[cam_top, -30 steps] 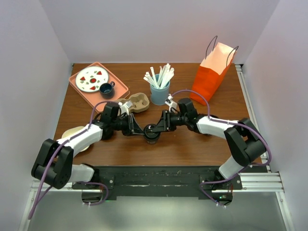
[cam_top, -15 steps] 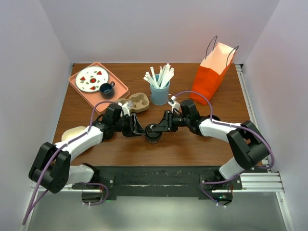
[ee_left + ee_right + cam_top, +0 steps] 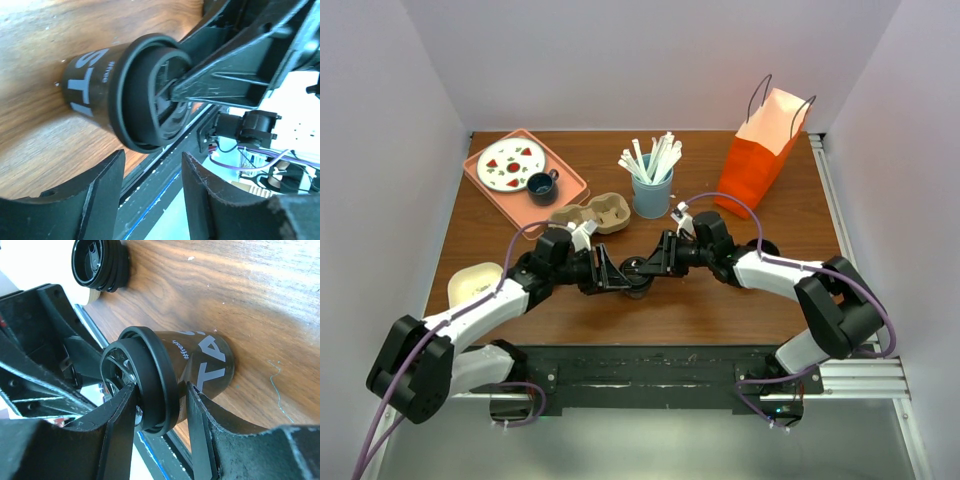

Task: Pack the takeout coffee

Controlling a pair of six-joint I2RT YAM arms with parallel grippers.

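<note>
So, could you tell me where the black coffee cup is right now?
In the top view the black coffee cup stands centre-front, between the left hand and the right hand, just nearer than the cardboard cup carrier.

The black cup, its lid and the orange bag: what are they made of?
The cup looks like matte black paper or plastic, with white printed letters. Its lid looks like smooth, slightly shiny plastic. The bag looks like creased orange paper.
</note>
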